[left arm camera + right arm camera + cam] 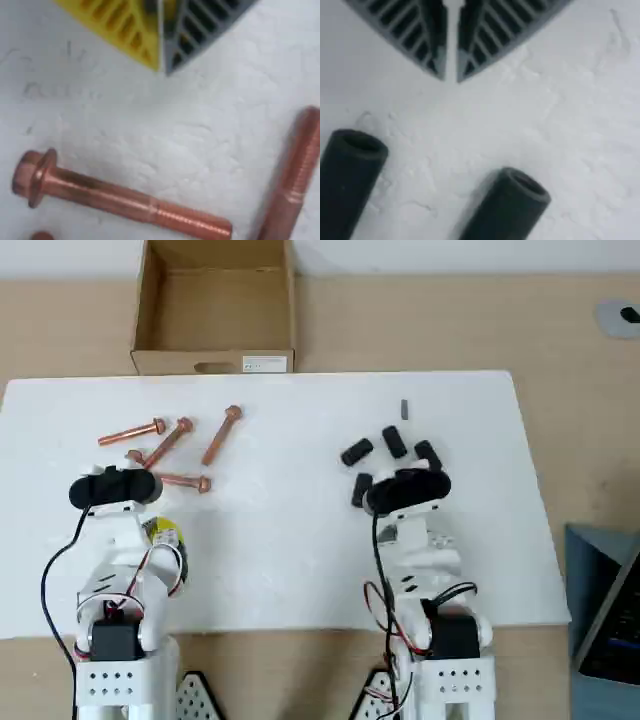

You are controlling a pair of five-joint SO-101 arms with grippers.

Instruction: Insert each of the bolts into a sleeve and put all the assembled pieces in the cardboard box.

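Copper bolts (220, 437) flat on the mat (280, 540), long axes splayed, heads rightward.

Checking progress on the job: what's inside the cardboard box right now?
The cardboard box shows bare floor; the bolts and sleeves lie outside on the white mat. The floor strip right behind its near wall is covered.
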